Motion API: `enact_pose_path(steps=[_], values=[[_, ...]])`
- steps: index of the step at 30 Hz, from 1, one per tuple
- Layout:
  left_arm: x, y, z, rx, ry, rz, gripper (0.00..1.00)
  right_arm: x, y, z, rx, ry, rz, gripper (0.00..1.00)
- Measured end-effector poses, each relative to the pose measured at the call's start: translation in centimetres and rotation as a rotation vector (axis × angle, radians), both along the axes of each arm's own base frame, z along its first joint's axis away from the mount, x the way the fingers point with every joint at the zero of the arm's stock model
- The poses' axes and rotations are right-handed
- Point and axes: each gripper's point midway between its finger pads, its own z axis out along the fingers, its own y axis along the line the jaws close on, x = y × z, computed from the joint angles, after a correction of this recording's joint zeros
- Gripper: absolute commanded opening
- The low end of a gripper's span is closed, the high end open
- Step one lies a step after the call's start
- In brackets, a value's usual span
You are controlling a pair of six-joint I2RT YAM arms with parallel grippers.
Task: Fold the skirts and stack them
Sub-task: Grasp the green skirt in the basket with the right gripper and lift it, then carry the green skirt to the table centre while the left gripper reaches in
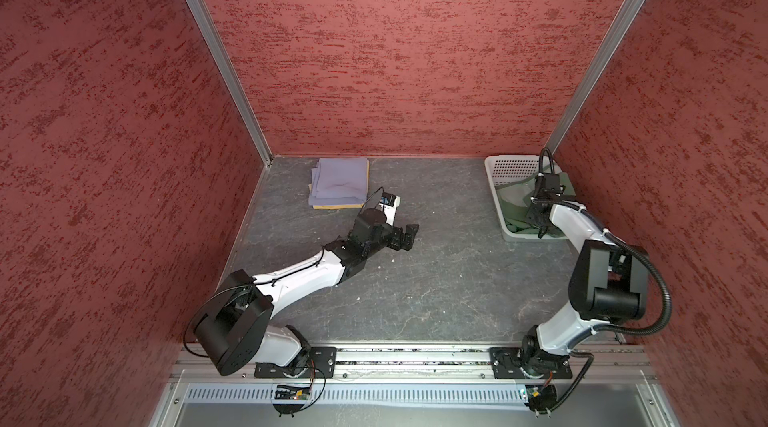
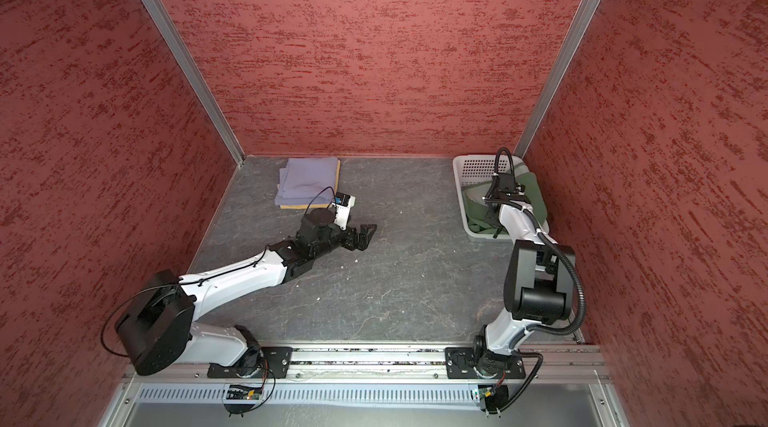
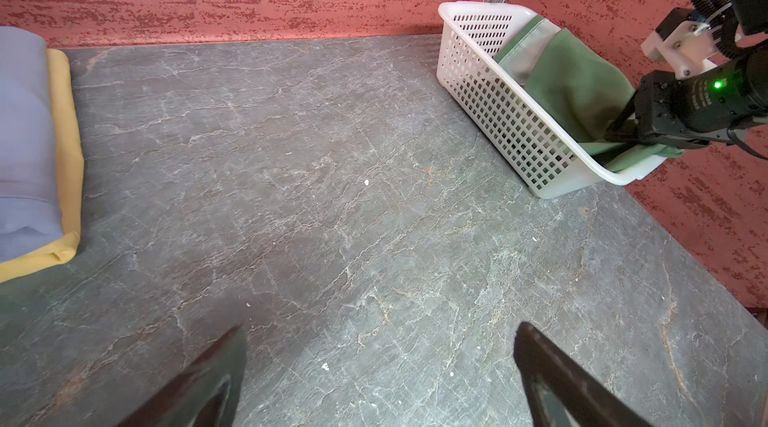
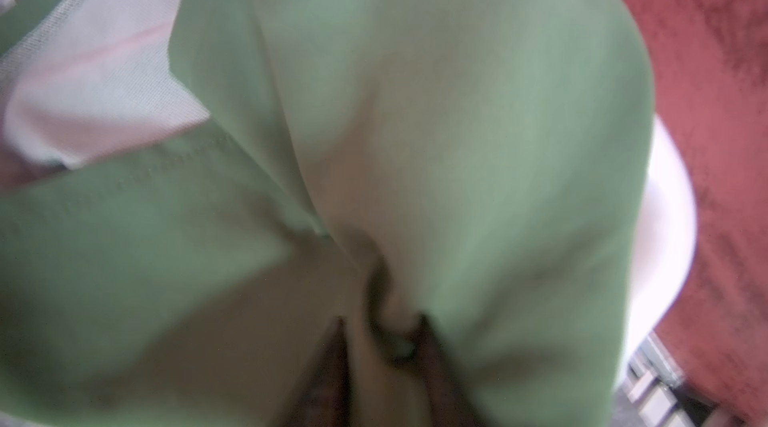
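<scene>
1. Skirts lie in two places. The lavender skirt (image 1: 338,182) is folded on top of the folded yellow skirt (image 1: 332,207) at the far left of the table (image 1: 436,271). The green skirt (image 1: 513,213) lies crumpled in the white basket (image 1: 513,165) at the far right.
2. The right gripper (image 4: 380,321) reaches down into the basket. In the right wrist view its two dark fingers (image 4: 332,362) stand close together with a bunched fold of the green skirt (image 4: 457,113) between their tips. The jaws are still closing on that cloth.
3. The rest of the green skirt spreads away from the jaws, with its lighter waistband (image 4: 83,92) off to one side. Part of the cloth drapes over the basket's rim toward the red wall.
4. In the left wrist view the right gripper (image 3: 619,130) dips into one end of the basket (image 3: 498,113) and touches the green skirt (image 3: 582,84) there.
5. The left gripper (image 1: 409,236) hovers low over bare table near the middle, its jaws wide apart and holding nothing. The folded pile lies near it on the far-left side. The green skirt is well apart from it, across the table.
</scene>
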Motion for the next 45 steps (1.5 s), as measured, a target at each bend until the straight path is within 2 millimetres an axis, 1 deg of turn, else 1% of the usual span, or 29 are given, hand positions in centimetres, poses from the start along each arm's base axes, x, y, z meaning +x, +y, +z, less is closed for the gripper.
enact_pose_path(steps=[3,6,8,11,14,16,17,19,21,24,25,27,29,34,37,41,45], values=[[0.1,0.1,0.0,-0.004,0.002,0.004,0.99,0.5,0.2,0.3,0.013,-0.018,0.008,0.0],[0.0,0.2,0.1,-0.007,0.002,0.006,0.99,1.1,0.4,1.1,0.024,-0.044,0.019,0.0],[0.0,0.2,0.2,-0.009,0.001,0.006,0.99,1.6,0.5,2.2,0.027,-0.072,0.029,0.0],[0.0,0.3,0.4,-0.012,-0.003,0.008,0.99,2.2,0.9,4.8,0.033,-0.144,0.053,0.0],[0.1,0.4,0.5,-0.015,-0.005,0.01,0.99,2.5,1.5,8.8,0.039,-0.25,0.086,0.0],[0.1,0.4,0.6,-0.016,-0.006,0.011,0.99,2.8,1.9,11.9,0.039,-0.33,0.114,0.0],[0.1,0.4,0.6,-0.016,-0.006,0.011,0.99,2.8,2.0,13.2,0.038,-0.359,0.124,0.0],[0.1,0.4,0.6,-0.016,-0.006,0.011,0.99,3.1,2.5,16.7,0.035,-0.443,0.157,0.0],[0.1,0.4,0.6,-0.016,-0.006,0.01,0.99,3.2,3.1,19.6,0.037,-0.513,0.192,0.0],[0.0,0.4,0.5,-0.016,-0.005,0.008,0.99,3.2,4.3,23.5,0.053,-0.608,0.26,0.0],[0.0,0.4,0.5,-0.016,-0.005,0.008,0.99,3.2,4.7,24.4,0.06,-0.629,0.284,0.0],[0.0,0.4,0.5,-0.016,-0.005,0.008,0.99,3.2,6.0,26.3,0.085,-0.678,0.354,0.0],[0.0,0.4,0.5,-0.017,-0.005,0.008,0.99,3.3,7.3,27.6,0.11,-0.712,0.419,0.0],[0.0,0.3,0.5,-0.018,-0.004,0.003,0.99,2.9,11.3,29.2,0.195,-0.764,0.59,0.0],[0.0,0.3,0.5,-0.018,-0.004,0.001,0.99,2.3,14.5,30.2,0.259,-0.789,0.709,0.0],[-0.1,0.3,0.6,-0.019,-0.006,0.0,0.99,1.4,19.5,31.5,0.333,-0.812,0.875,0.0],[-0.1,0.5,1.3,-0.028,-0.021,0.004,0.99,0.3,24.0,31.6,0.381,-0.801,1.009,0.0]])
